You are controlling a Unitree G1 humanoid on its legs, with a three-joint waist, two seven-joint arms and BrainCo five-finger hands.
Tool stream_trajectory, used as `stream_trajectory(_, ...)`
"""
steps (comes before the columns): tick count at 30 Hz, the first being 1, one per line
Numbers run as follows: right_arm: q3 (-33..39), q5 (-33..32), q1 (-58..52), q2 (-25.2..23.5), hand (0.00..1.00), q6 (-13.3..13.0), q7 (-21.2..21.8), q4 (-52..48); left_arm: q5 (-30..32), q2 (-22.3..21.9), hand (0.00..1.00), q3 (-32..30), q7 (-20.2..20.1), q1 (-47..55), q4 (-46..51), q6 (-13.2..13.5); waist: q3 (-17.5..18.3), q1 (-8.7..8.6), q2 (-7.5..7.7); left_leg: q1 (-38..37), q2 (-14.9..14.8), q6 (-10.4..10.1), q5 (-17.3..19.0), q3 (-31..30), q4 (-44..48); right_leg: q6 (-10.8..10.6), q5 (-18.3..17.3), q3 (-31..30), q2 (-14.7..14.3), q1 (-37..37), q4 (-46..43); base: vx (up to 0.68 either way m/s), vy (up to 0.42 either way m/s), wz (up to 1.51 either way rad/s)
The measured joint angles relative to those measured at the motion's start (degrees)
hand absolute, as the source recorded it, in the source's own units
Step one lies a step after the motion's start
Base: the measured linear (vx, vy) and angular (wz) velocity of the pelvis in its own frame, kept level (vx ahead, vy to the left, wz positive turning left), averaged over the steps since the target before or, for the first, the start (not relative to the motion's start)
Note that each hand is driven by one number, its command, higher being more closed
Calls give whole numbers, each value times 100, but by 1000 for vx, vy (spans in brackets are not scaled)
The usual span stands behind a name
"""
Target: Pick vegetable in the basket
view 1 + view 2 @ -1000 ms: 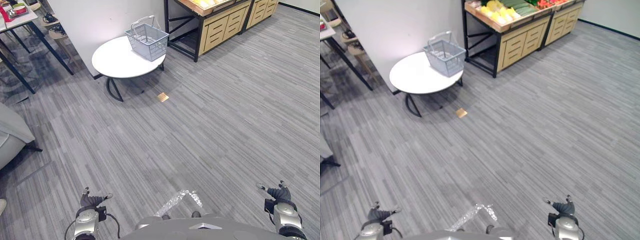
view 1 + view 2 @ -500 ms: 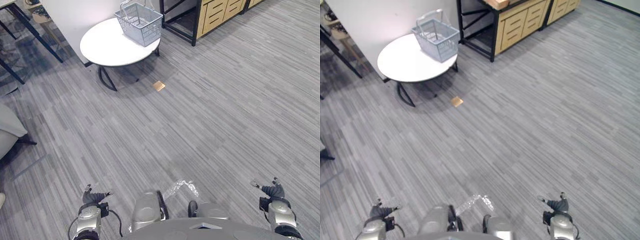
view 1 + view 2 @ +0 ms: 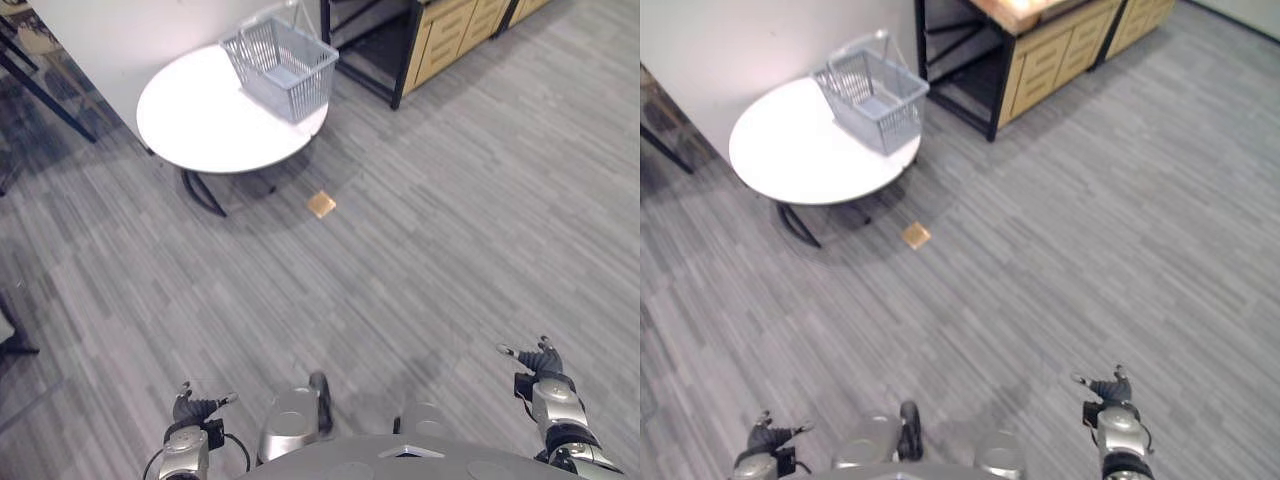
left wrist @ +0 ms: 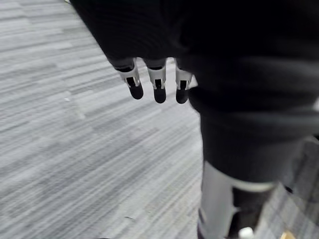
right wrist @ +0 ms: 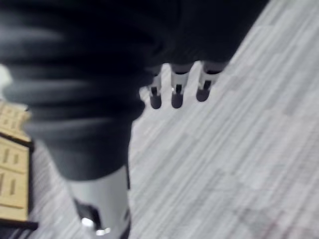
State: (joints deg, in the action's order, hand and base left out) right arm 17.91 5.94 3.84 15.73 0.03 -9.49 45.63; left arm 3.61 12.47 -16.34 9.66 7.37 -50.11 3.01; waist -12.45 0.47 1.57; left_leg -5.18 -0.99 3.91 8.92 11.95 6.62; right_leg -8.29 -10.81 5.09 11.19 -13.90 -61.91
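Count: one basket [image 3: 280,68], one table [image 3: 190,125], one wooden stand [image 3: 445,42], one small tan square [image 3: 321,204] on the floor, two hands.
Basket: grey, box-shaped, with openwork grid walls and a thin hoop handle raised above it; it stands upright on the table's far edge, on the side nearest the wooden stand.
Basket to hands: well apart from both, far ahead across the open floor (closer to the left hand's side than to the right's).
Left hand [image 3: 196,407]: low at the near edge of the eye views, fingers [image 4: 159,90] hanging straight and slightly spread over the carpet, with nothing in them.
Right hand [image 3: 537,360]: low at the near right, fingers [image 5: 176,95] likewise straight and loose, nothing grasped.
Table: round, smooth white top on dark curved legs.
Stand: light wood with drawer fronts, set in a black frame, just beside the table.
Tan square: flat, lying on the floor just in front of the table.
Floor [image 3: 430,220]: grey carpet in narrow streaked strips.
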Motion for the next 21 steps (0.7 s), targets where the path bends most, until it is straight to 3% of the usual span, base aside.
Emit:
stream_trajectory(1,-4,3,7,4,0,-11,-45,-343,0,14,0,37,0,-73,55,5,-8,-78,-14,-197,-25,-3,0,-155,-145,81,-152,129,-7,-308,641,501,-107,93)
stream_trajectory(2,-2,3,38,41,0,-55,-95,-549,-3,18,0,84,0,-165,93,9,-35,-144,-63,-310,-117,-53,28,-323,-160,148,-170,265,-48,-411,1847,484,-186,88)
stream_trajectory(3,-1,4,47,69,0,-55,-110,-614,-4,15,0,95,1,-208,131,13,-48,-159,-85,-365,-169,-95,53,-365,-162,199,-125,286,-68,-435,2490,375,-191,86)
stream_trajectory(4,17,1,83,112,0,-53,-119,-687,-7,17,0,105,0,-251,174,44,-57,-171,-124,-435,-270,-229,133,-422,-159,247,76,291,-81,-479,3425,473,-282,82)
stream_trajectory(6,101,0,185,202,0,-49,-143,-972,-4,103,0,92,4,-330,155,114,-68,-137,-99,-711,-472,-654,413,-648,-268,65,916,170,119,-541,5535,572,-407,83)
stream_trajectory(7,99,17,291,287,0,-47,-148,-1089,0,147,0,91,4,-306,154,115,-108,-121,18,-910,-511,-816,584,-687,-317,28,936,120,256,-587,5677,677,-552,62)
stream_trajectory(8,93,123,375,485,0,-49,-165,-1259,2,100,0,64,5,-224,149,112,-135,-120,-76,-1219,-672,-1008,883,-763,-342,-162,1424,43,241,-598,5428,582,-484,43)
stream_trajectory(9,80,213,437,630,0,-48,-179,-1334,1,9,0,64,-6,-168,153,117,-115,-107,-239,-1257,-858,-1077,974,-799,-256,-187,1597,37,109,-675,5092,698,-579,42)
stream_trajectory(10,-17,350,631,910,0,-46,-195,-1446,4,-149,0,79,-45,-66,152,149,-91,-71,-494,-1046,-1162,-1059,922,-913,390,44,1446,89,-119,-801,4445,576,-474,30)
stream_trajectory(12,-164,470,864,1093,0,-54,-207,-1580,-1,-292,0,56,-52,74,179,204,-74,-27,-618,-526,-1368,-977,576,-1104,1544,258,1115,228,-277,-695,4265,483,-436,15)
stream_trajectory(13,-418,542,1101,1228,0,-54,-209,-1593,-17,-376,0,55,-53,168,189,215,-96,17,-657,40,-1532,-849,-87,-1206,2776,405,954,346,-396,-421,4372,409,-345,3)
stream_trajectory(14,-566,575,1203,1278,0,-53,-209,-1593,-44,-420,0,57,-53,229,218,216,-120,42,-653,309,-1631,-784,-466,-1259,3330,468,896,394,-476,-203,4503,527,-353,9)
stream_trajectory(15,-845,673,1426,1353,0,-54,-214,-1600,-102,-515,0,66,-53,327,337,217,-209,92,-692,700,-1796,-790,-373,-1200,4338,562,828,467,-618,340,4812,527,-300,6)
stream_trajectory(16,-1087,676,1582,1417,0,-59,-218,-1661,-225,-567,0,105,-54,387,414,222,-298,227,-597,963,-1810,-772,-149,-904,4880,635,777,512,-653,832,5091,592,-323,0)
stream_trajectory(19,-1427,879,2044,1592,0,-182,-229,-1789,-257,-637,0,111,-59,583,644,254,-273,380,-560,1600,-1635,-717,261,69,4270,696,709,644,-641,1562,5662,502,-186,7)
stream_trajectory(21,-1730,979,2303,1840,0,-212,-222,-1783,-251,-653,0,94,-68,679,710,270,-264,400,-572,1808,-1350,-669,309,755,3036,630,670,817,-587,1825,5914,349,34,31)
